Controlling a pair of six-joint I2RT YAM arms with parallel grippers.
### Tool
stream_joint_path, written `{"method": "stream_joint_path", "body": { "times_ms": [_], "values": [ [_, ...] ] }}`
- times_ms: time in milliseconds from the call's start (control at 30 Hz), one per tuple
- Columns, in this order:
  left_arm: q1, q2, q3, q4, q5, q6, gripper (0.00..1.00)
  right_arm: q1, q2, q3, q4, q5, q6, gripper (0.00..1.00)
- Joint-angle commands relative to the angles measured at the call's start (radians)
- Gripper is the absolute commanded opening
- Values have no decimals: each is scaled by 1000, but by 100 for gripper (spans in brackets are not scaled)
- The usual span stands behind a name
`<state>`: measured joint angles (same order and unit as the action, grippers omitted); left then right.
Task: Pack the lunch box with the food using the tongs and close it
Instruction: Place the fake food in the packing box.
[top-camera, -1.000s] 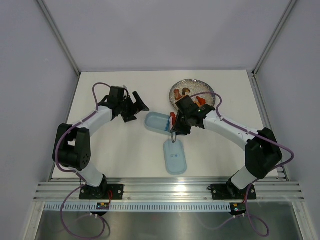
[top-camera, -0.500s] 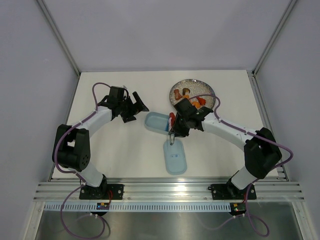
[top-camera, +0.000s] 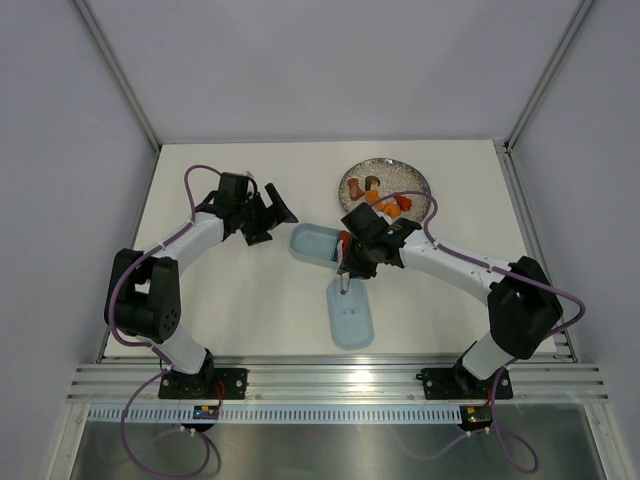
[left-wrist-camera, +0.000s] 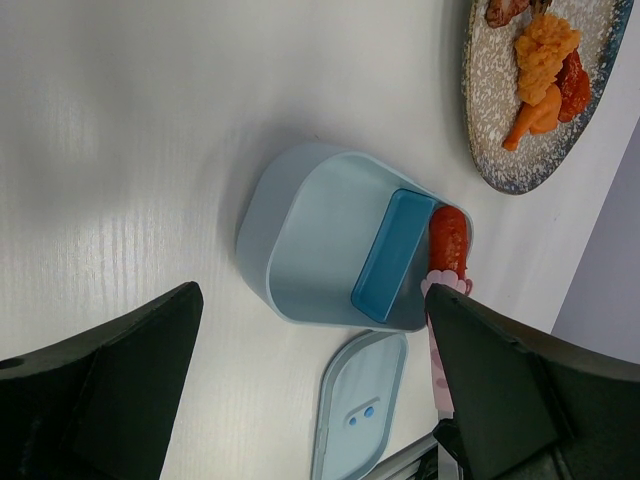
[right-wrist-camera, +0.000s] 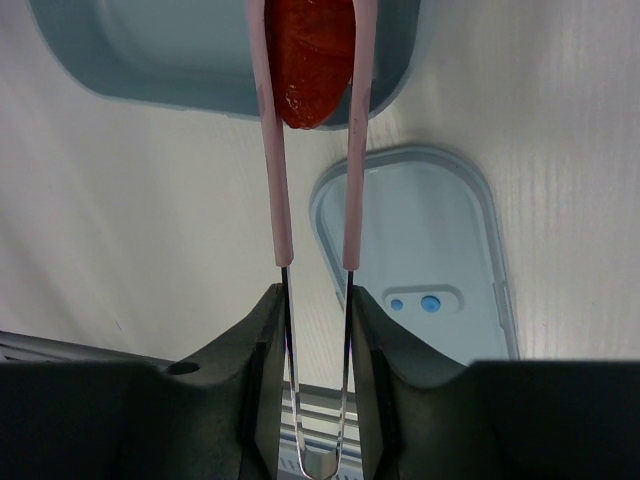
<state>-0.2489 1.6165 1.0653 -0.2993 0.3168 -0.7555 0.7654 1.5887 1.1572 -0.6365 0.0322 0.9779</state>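
Observation:
The pale-blue lunch box (top-camera: 312, 243) lies open mid-table, a darker blue divider (left-wrist-camera: 390, 255) inside it. Its lid (top-camera: 351, 312) rests flat just in front. My right gripper (right-wrist-camera: 315, 300) is shut on the slim tongs (right-wrist-camera: 272, 150), whose pink arms pinch a red food piece (right-wrist-camera: 310, 60) at the box's right end, over the rim. In the top view that gripper (top-camera: 350, 262) sits between box and lid. My left gripper (top-camera: 278, 213) stands open and empty, left of the box. More food (top-camera: 385, 203) lies on the plate.
A round grey speckled plate (top-camera: 385, 172) stands behind the box to the right, holding orange, red and brown pieces (left-wrist-camera: 545, 65). The white table's side rails and walls close in the workspace. The lid (right-wrist-camera: 420, 260) lies right under the tongs' handle end.
My right gripper has shifted slightly toward the lid, carrying the tongs and the red piece. The left arm has stayed still.

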Motion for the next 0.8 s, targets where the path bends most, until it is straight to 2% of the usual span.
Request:
{"method": "stream_joint_path", "body": {
  "times_ms": [0,433,767],
  "values": [
    [-3,-27,5,22,-10,18,99,9,-56,-11,-2,72,36,0],
    [-3,-27,2,25,-2,16,99,11,-36,-8,8,51,25,1],
    [-3,-24,5,25,1,12,99,18,-26,15,8,40,15,23]
  ]
}}
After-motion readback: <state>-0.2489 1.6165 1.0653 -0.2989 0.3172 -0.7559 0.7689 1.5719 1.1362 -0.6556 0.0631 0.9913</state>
